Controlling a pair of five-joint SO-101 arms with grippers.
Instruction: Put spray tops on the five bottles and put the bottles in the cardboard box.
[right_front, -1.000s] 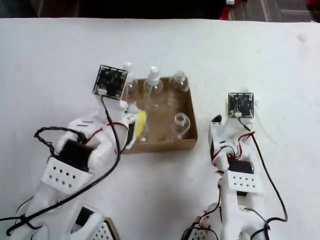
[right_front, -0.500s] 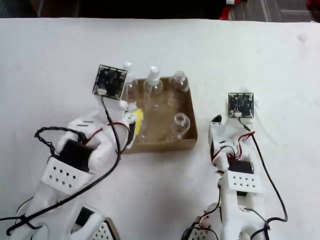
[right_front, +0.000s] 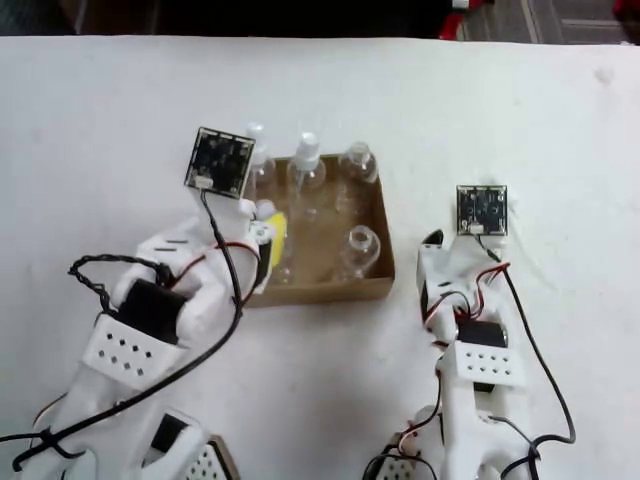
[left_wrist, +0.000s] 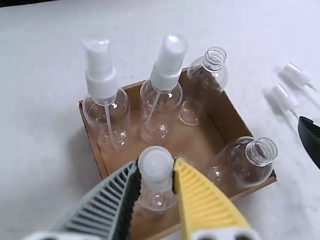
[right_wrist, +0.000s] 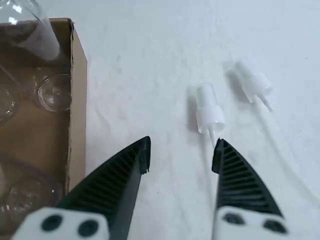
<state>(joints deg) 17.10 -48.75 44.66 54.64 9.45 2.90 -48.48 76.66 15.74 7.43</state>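
Observation:
The cardboard box (right_front: 386, 262) stands mid-table with several clear bottles in it. Two at the far side carry white spray tops (left_wrist: 101, 75) (left_wrist: 167, 60). Two others, one far (left_wrist: 212, 65) and one near (left_wrist: 250, 157), are open-necked. My left gripper (left_wrist: 156, 172), at the box's near left corner (right_front: 266, 228), is shut on a spray top (left_wrist: 155, 165) that sits on the fifth bottle (left_wrist: 157, 199). My right gripper (right_wrist: 180, 150) stands open to the right of the box (right_front: 432, 242), just short of two loose spray tops (right_wrist: 208, 112) (right_wrist: 254, 84) lying on the table.
A white cloth covers the table (right_front: 120, 110), bare to the left of and beyond the box. The box wall (right_wrist: 76, 100) lies close beside my right gripper's fingers. Cables trail from both arms near the front edge.
My left gripper, with the spray top in it, has shifted slightly toward the box's far left. The right arm has kept still.

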